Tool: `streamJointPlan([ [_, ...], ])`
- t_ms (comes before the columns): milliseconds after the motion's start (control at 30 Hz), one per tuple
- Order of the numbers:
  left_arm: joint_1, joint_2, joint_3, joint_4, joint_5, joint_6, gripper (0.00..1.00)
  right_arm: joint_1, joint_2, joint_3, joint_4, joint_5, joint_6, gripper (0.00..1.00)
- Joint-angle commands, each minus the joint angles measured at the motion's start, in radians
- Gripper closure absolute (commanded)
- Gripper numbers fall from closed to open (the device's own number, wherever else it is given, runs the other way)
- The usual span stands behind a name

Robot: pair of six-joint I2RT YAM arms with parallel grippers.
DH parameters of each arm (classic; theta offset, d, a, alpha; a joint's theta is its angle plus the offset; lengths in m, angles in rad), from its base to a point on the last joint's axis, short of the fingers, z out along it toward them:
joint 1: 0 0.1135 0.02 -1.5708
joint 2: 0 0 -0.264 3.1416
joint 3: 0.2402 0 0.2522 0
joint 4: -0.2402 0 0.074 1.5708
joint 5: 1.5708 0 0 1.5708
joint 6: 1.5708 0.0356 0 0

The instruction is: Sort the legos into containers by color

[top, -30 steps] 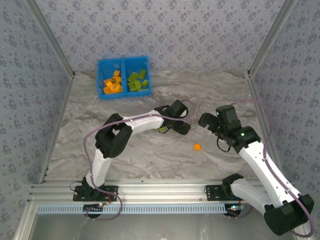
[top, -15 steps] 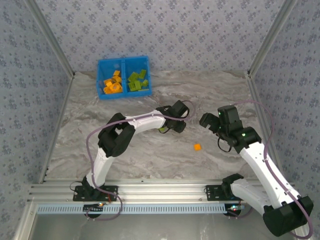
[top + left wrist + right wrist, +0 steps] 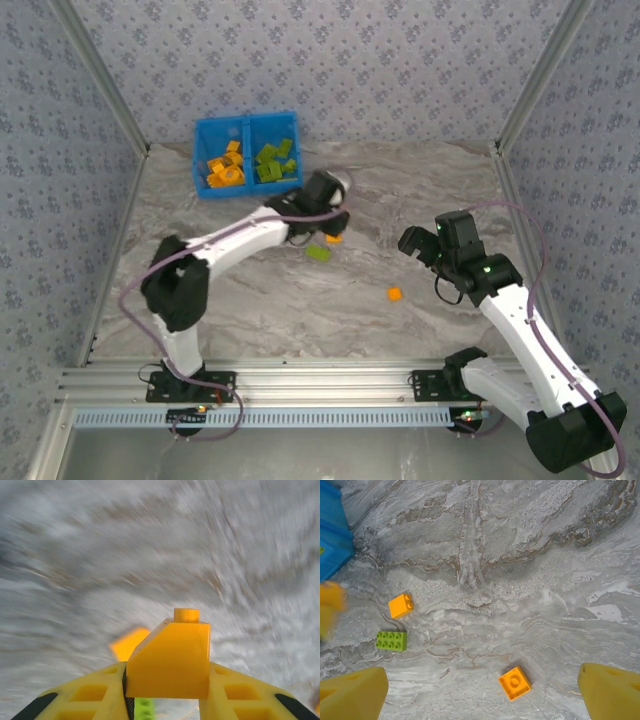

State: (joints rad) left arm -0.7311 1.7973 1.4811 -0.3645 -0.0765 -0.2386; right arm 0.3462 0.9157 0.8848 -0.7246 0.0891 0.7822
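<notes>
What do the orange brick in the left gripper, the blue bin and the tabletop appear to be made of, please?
Orange brick: likely moulded plastic, smooth, crisp edges and stud.
Blue bin: apparently plastic, uniform bright colour, thin walls.
Tabletop: grey marble-like veining, matte; stone or printed laminate, unclear.

Text, overall: we read none.
Blue bin (image 3: pixel 215 135): we found no legible label or number.
Orange brick (image 3: pixel 170 660): we could not read any brand on its stud.
Right arm (image 3: pixel 515 315): we resolved no marking at this size.
</notes>
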Motion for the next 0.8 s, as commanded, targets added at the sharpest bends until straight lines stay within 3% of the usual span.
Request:
streamJointPlan([
  [0,0.127,-0.061,0.025,-0.031,-0.046,0.037,0.67,-0.006,-0.016,-0.015,0.01,-0.006,0.025,0.0],
  [167,0.323,-0.029,0.097,-0.041,-0.053,0.068,0.67,-0.006,-0.016,-0.011,0.006,-0.012,0.025,0.0],
  [433,0.571,0.178,0.312,-0.101,-0.011,-0.066,0.67,-0.006,-0.029,-0.007,-0.012,-0.004,0.03,0.0],
  [767,0.648,0.511,0.683,-0.342,0.011,-0.156,0.67,-0.008,-0.034,0.001,-0.027,0.003,0.031,0.0],
])
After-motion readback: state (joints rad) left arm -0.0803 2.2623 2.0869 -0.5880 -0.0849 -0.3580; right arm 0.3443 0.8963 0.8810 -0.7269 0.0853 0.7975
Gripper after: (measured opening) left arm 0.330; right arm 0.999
